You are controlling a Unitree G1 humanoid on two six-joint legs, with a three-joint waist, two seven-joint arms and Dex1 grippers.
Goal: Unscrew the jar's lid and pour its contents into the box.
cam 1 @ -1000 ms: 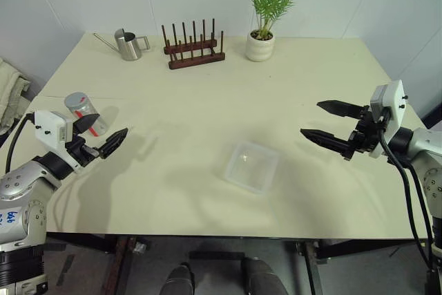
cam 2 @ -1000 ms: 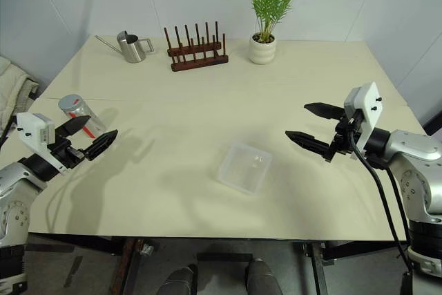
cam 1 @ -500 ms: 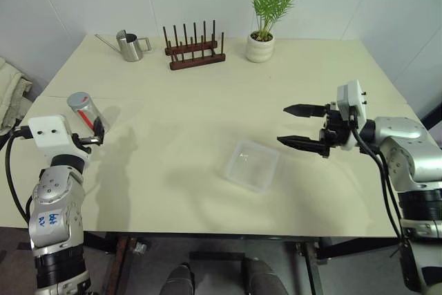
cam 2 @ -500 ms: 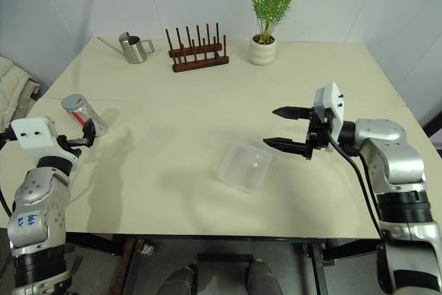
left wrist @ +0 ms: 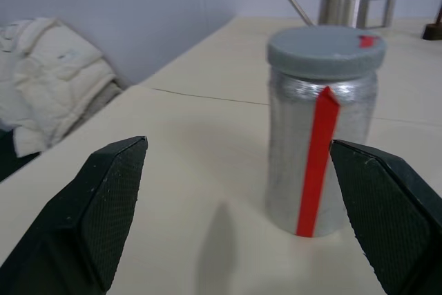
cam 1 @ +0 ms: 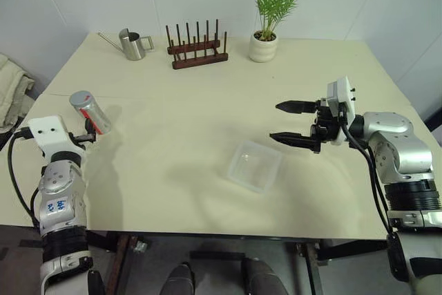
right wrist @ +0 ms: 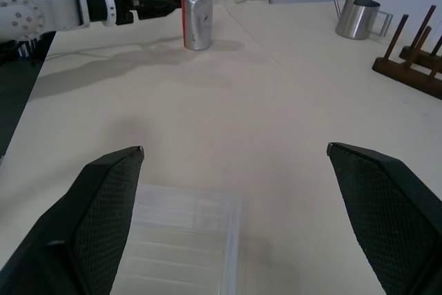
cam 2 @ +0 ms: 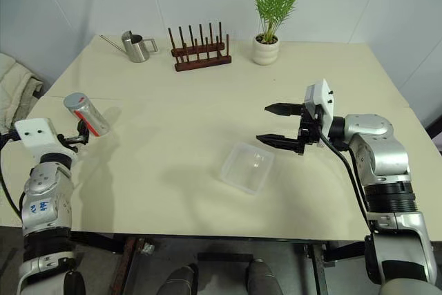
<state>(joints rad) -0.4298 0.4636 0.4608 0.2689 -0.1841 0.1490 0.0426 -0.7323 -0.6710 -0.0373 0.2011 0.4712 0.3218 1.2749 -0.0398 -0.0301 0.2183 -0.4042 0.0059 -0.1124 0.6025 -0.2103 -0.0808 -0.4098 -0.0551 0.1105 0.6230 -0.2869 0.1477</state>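
Both grippers stand spread wide, holding nothing. Your left gripper faces the jar, which stands upright near the table's left edge, lid screwed on. In the left wrist view the jar sits ahead, right of centre and partly behind the right fingertip, not yet touched: a lineup for a side grasp on the body, I judge. Your right gripper hovers just above the far corner of the box, pointing left toward the jar, likely staged to take the lid once the jar is brought over. The box lies mid-table, well apart from the jar. Contents cannot be made out.
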